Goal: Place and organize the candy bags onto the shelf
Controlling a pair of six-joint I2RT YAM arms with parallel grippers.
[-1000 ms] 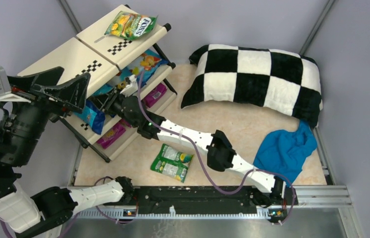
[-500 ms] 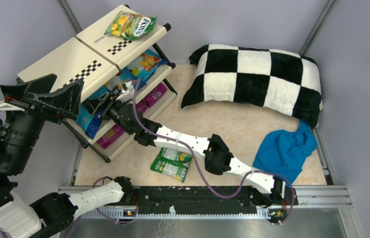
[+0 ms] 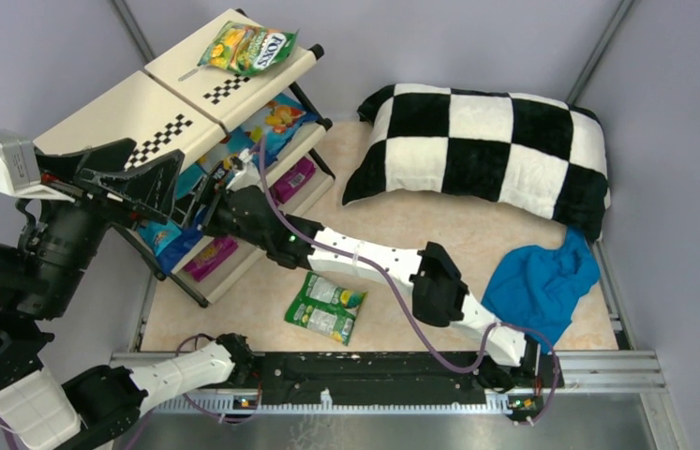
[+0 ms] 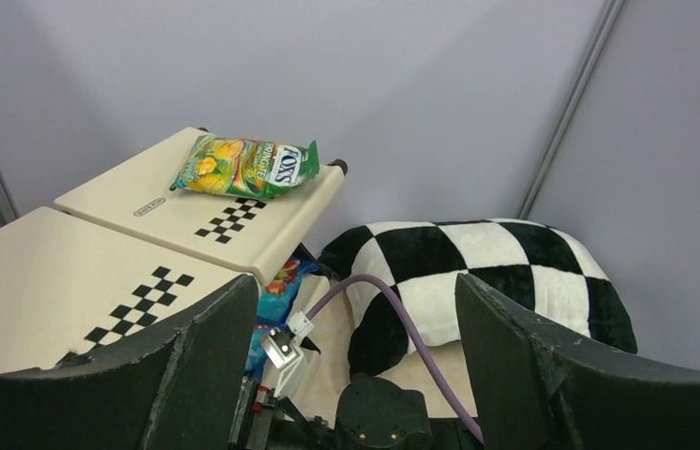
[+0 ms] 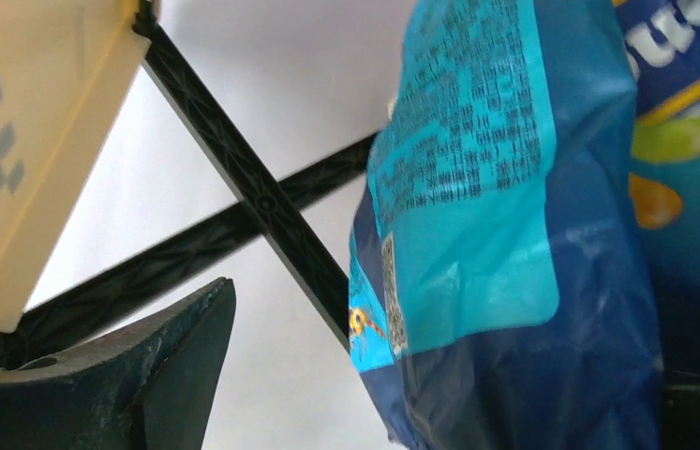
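Observation:
The shelf (image 3: 154, 103) stands at the far left. A green-yellow FOX'S bag (image 3: 247, 47) lies on its top tier (image 4: 233, 211). Blue candy bags (image 3: 271, 117) fill the middle tier and magenta ones (image 3: 210, 258) the bottom. My right gripper (image 3: 198, 197) reaches into the middle tier, open. In the right wrist view a blue bag (image 5: 514, 234) stands beside the right jaw and hides it, clear of the left finger (image 5: 140, 375). A green-white bag (image 3: 325, 307) lies on the floor. My left gripper (image 4: 346, 309) hovers open and empty over the shelf's left end.
A black-and-white checkered pillow (image 3: 486, 150) lies at the back right, with a crumpled blue cloth (image 3: 538, 286) in front of it. The black cross-brace (image 5: 252, 197) of the shelf frame runs just behind the right gripper. Grey walls close in the sides.
The right gripper has opened and let go of the blue bag on the middle tier. The left gripper has shifted slightly to the right, still open.

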